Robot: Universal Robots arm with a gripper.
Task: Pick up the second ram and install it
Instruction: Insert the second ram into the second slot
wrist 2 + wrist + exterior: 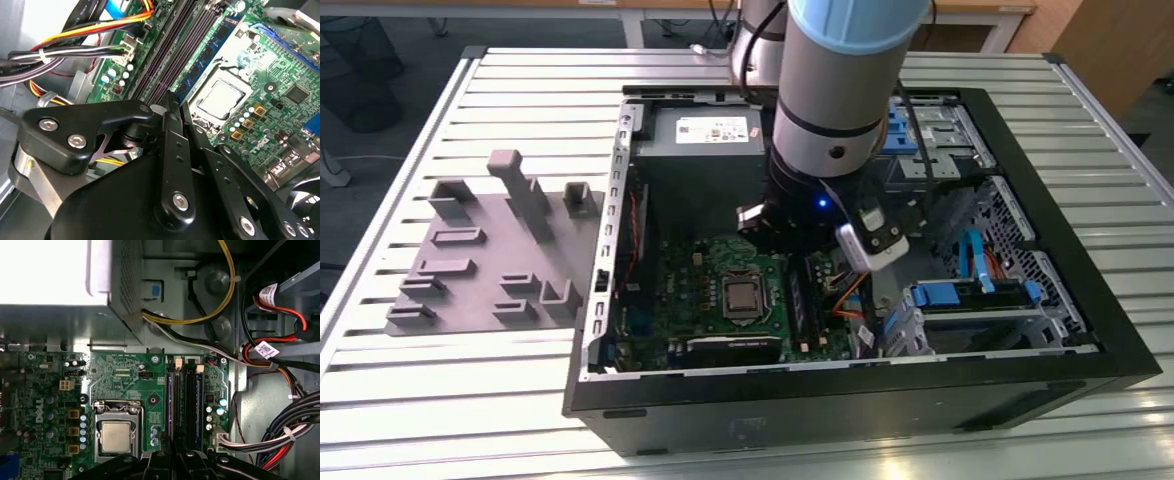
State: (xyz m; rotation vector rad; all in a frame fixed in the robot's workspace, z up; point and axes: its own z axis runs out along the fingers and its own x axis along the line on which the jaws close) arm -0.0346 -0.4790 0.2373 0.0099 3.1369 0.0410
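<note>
The second ram (212, 52) is a blue stick with black chips. It stands on edge in a slot beside the CPU socket (220, 100) on the green motherboard (280, 85). It runs out from under my gripper (172, 100), whose fingers are pressed close together on its top edge. In the first wrist view the gripper (175, 455) sits in line with that stick's thin edge (170, 405). In the exterior view the gripper (787, 245) is low inside the open computer case, above the slots.
A grey tray (467, 290) with upright blocks lies on the table at the exterior view's left. Bundled cables (280, 435) and a white plug (220, 436) crowd the slots' far side. The power supply (700, 130) and drive cage (974, 295) box in the motherboard.
</note>
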